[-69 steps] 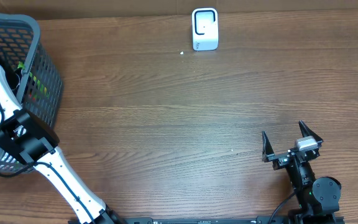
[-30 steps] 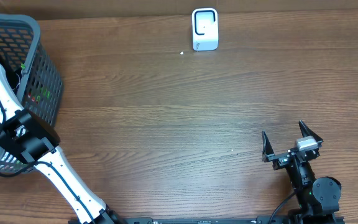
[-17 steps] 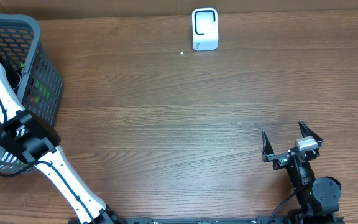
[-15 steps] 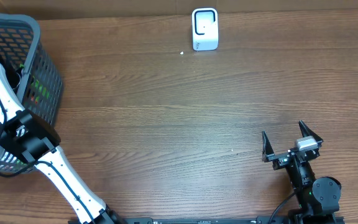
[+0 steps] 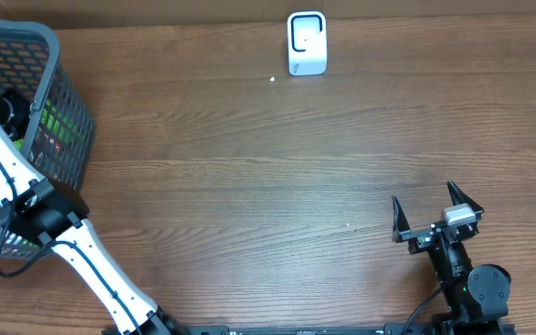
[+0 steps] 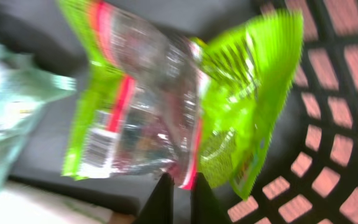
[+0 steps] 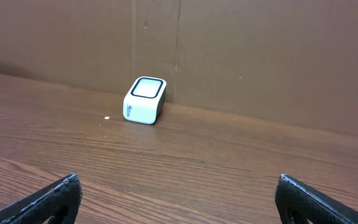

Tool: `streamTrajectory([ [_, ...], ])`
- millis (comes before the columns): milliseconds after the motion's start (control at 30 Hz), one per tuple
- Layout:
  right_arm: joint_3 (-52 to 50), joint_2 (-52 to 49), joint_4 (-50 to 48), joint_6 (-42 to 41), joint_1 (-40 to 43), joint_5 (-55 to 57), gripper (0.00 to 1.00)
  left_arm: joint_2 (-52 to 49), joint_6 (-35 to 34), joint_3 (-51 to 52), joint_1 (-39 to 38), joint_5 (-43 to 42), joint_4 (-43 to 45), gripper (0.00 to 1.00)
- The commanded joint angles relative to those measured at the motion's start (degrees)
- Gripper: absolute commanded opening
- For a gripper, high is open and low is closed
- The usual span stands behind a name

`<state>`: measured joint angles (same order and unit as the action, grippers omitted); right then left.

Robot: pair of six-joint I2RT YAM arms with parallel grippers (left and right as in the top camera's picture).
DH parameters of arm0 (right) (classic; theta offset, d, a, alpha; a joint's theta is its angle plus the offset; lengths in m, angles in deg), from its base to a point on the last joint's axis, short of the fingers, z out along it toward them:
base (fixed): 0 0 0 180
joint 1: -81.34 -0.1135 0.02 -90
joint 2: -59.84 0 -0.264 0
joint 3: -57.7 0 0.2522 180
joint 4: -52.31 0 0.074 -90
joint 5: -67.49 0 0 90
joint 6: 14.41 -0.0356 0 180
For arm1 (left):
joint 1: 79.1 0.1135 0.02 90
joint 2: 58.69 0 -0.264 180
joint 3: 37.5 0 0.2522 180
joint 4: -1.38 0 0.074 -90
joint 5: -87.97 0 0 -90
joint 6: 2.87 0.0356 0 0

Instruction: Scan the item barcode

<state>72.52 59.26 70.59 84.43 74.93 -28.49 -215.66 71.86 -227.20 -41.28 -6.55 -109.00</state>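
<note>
Green snack bag (image 6: 166,106) hangs inside the basket (image 6: 328,124), pinched at its lower edge by the left gripper (image 6: 180,186). The two dark fingers are clenched on a thin red-and-green seam of the wrapper. The bag is crinkled, glossy plastic film, with lime-green borders, a clear or silvery middle and a red stripe down one side. A white panel low on its left side may carry dark lines. It is too blurred to read, and no brand name can be made out. Just left of the bag lies a pale teal, translucent package (image 6: 5,112). Behind both is the basket's dark plastic wall, a grid of squarish holes.

From overhead, the right gripper (image 5: 423,192) sits by the near edge of the bench (image 5: 249,186), towards the right corner, with its black fingers spread wide and nothing between them. The grey mesh basket stands at the bench's left edge, and the white left arm (image 5: 7,167) reaches down into it. At the middle of the far edge, against a brown cardboard backing, stands the scanner (image 5: 306,43). It is a small white rounded box with a dark-rimmed window.
</note>
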Motion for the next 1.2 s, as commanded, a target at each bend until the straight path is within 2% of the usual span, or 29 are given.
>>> streamTrajectory([
  [0, -0.6, 0.4, -0.3, 0.0, 0.2, -0.1, 1.0, 3.8, -10.4, -2.1, 2.1, 4.0, -0.2, 0.49],
  [33, -0.6, 0.4, -0.3, 0.0, 0.2, -0.1, 1.0, 3.8, -12.2, -2.1, 2.5, 3.2, -0.2, 0.96],
  [67, -0.6, 0.4, -0.3, 0.0, 0.2, -0.1, 1.0, 3.7, -12.6, -2.0, 2.7, 1.9, -0.2, 1.0],
  [233, -0.6, 0.4, -0.3, 0.0, 0.2, -0.1, 1.0, 5.9, -9.0, -1.7, 3.5, -16.6, -0.2, 1.0],
  [400, -0.6, 0.4, -0.3, 0.0, 0.2, -0.1, 1.0, 14.0, -6.0, -1.7, 2.3, -16.5, -0.2, 1.0],
  [633, -0.6, 0.4, -0.3, 0.0, 0.2, -0.1, 1.0, 28.7, 3.6, -1.2, 1.4, -16.2, -0.2, 1.0],
  [733, -0.6, 0.4, -0.3, 0.0, 0.2, -0.1, 1.0, 34.2, 5.4, 2.2, 1.0, -16.4, -0.2, 1.0],
  [800, -0.6, 0.4, -0.3, 0.0, 0.2, -0.1, 1.0, 39.5, 7.3, 9.3, 0.2, -15.3, -0.2, 1.0],
  [900, -0.6, 0.4, -0.3, 0.0, 0.2, -0.1, 1.0, 51.1, 7.3, 28.1, -0.7, -7.6, -0.2, 1.0],
  [967, -0.6, 0.4, -0.3, 0.0, 0.2, -0.1, 1.0, 58.2, 7.0, 38.4, -0.7, -5.3, -0.1, 1.0],
  [1033, -0.6, 0.4, -0.3, 0.0, 0.2, -0.1, 1.0, 66.8, 4.6, 48.6, -0.8, -2.6, 3.4, 0.93],
  [1133, -0.6, 0.4, -0.3, 0.0, 0.2, -0.1, 1.0, 78.2, 1.3, 60.8, -1.3, 1.9, 12.7, 0.94],
  [1167, -0.6, 0.4, -0.3, 0.0, 0.2, -0.1, 1.0, 84.1, 0.6, 67.5, -1.8, 3.5, 18.5, 0.98],
])
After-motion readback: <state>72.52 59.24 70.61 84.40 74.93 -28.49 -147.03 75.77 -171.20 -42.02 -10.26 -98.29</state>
